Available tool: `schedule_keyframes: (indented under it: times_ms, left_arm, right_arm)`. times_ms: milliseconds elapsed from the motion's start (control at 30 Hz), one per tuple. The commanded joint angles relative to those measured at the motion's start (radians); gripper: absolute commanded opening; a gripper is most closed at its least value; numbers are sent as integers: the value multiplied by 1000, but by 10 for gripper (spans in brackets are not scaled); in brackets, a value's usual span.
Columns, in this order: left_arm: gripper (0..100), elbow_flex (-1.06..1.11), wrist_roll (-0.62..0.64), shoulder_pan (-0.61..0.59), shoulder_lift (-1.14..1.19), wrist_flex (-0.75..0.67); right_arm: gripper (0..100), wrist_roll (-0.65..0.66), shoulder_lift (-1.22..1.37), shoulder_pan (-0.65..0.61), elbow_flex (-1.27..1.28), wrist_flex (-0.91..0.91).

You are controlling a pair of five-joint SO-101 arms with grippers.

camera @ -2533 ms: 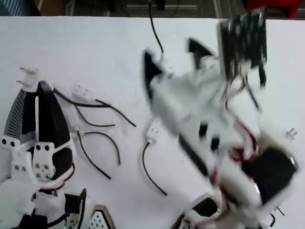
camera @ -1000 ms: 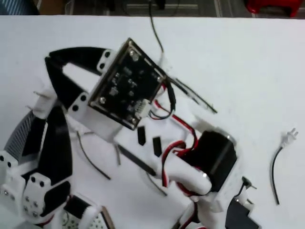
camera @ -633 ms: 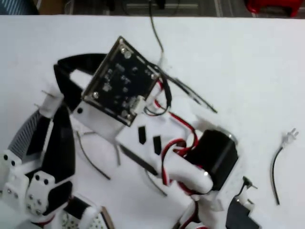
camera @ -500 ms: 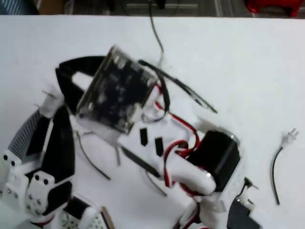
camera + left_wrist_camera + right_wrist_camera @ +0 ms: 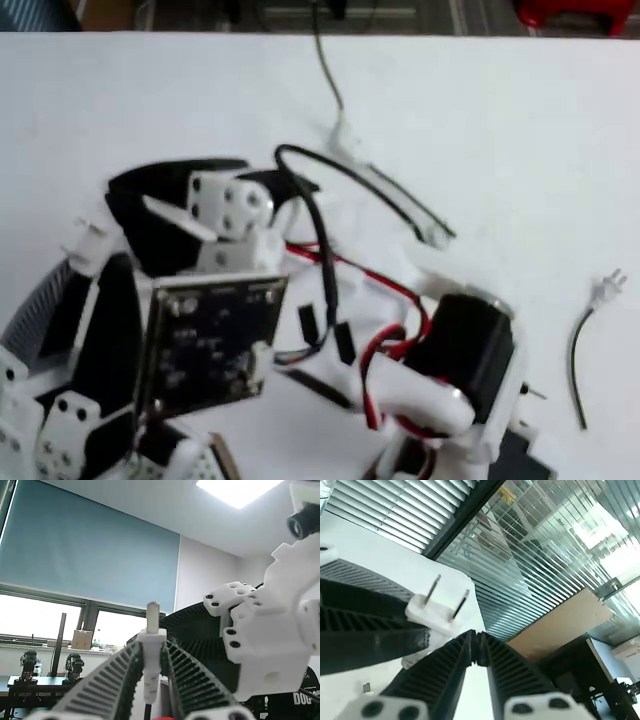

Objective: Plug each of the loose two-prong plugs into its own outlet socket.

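Left hand (image 5: 152, 647) is clamped on a white two-prong plug (image 5: 151, 662), ribbed fingers pressing its body from both sides, prongs pointing up and away from the wrist. My read: it's held out like this so the free end stays exposed for mating or a handover. The left arm sits low, left of the plug.

Right of the plug, the right arm reaches across from its base, wrist bent over so its circuit board (image 5: 205, 345) lies above the left arm. Right hand (image 5: 476, 642) is closed, tips meeting just beside the plug's (image 5: 436, 612) body; nothing visible between its fingers.

Up and right of the held plug, a small white fitting (image 5: 342, 132) sits on a black cable, maybe a socket, too small to tell.

Far right of the held plug, a second loose plug (image 5: 606, 288) lies on the tabletop (image 5: 500, 120) with its cord (image 5: 574, 355), not yet picked up.
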Motion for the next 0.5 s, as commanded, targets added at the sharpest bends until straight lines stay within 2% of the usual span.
schedule_keyframes:
  times_ms: [0, 167, 300, 467]
  left_arm:
    - [24, 31, -9, 5, 7, 15]
    - [24, 40, -106, 12, 7, 23]
    - [24, 44, -109, 13, 7, 28]
    - [24, 46, -110, 13, 8, 57]
  right_arm:
    - [19, 21, 30, -101, -12, 7]
    - [19, 21, 31, -94, -11, 10]
    - [19, 25, 33, -99, -11, 8]
    - [19, 97, 33, -127, -9, 10]
